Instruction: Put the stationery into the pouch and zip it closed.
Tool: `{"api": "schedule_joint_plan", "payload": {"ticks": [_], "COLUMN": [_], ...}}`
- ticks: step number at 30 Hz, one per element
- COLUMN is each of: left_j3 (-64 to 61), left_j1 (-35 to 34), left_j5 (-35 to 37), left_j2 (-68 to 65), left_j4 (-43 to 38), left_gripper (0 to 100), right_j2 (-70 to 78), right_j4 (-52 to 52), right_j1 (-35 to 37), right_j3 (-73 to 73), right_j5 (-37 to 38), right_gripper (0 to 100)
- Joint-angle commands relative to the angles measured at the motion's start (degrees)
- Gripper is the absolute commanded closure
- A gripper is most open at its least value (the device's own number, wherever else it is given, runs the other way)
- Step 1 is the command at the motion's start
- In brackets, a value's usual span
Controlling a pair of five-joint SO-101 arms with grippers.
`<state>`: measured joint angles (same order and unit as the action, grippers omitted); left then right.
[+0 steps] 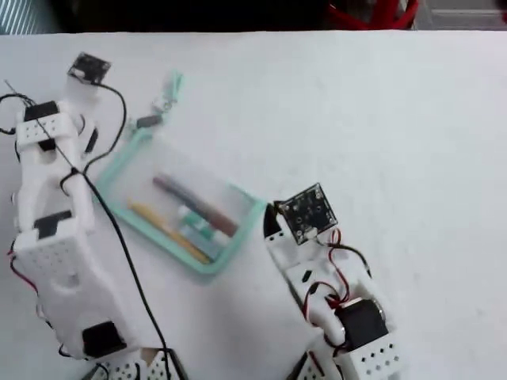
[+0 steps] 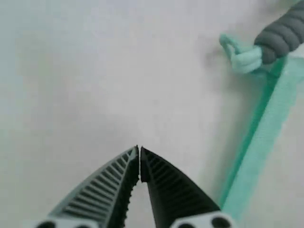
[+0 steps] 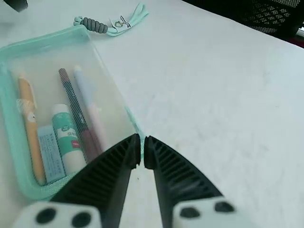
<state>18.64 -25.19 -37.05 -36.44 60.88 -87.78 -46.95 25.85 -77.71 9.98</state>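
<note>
Here, the stationery [image 1: 194,204] lies inside the pouch [image 1: 146,166]; left gripper [image 2: 139,164] and right gripper [image 3: 141,149] each pinched together, empty.

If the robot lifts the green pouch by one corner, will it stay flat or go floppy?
Probably floppy: the pouch looks like thin clear plastic with soft fabric edging, so it would likely sag. The pens lie loose inside, so they would probably slide to the low end. Pushed, it may skid on the smooth table.
</note>
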Motion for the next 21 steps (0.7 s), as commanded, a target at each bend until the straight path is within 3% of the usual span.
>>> {"api": "schedule_joint_plan", "payload": {"ticks": [1, 6, 9, 12, 17, 21], "left_j3": [14.68, 25.23, 28.04, 28.48, 28.31, 27.43], "left_j1": [-0.22, 0.13, 2.59, 2.24, 4.18, 7.87], "left_j5": [-0.97, -0.62, -1.05, -1.14, -10.55, -10.37], "left_j2": [-11.74, -21.76, -23.52, -22.99, -19.3, -18.33], "left_j4": [7.38, 14.42, 22.77, 25.32, 37.54, 41.41], "left_gripper": [98, 98, 98, 98, 98, 98], "right_j2": [-0.48, -0.48, -0.48, -0.48, -0.48, -0.48], "right_j4": [1.01, 1.1, 1.1, 1.89, 3.91, 4.18], "right_j1": [-0.84, -0.84, -0.84, -1.71, -5.41, -6.55], "right_j3": [0.09, -0.09, -0.09, -0.09, -0.09, -0.09], "right_j5": [0.53, 0.53, 0.53, 0.53, 0.53, 0.53], "right_gripper": [98.0, 98.0, 98.0, 98.0, 98.0, 98.0]}}
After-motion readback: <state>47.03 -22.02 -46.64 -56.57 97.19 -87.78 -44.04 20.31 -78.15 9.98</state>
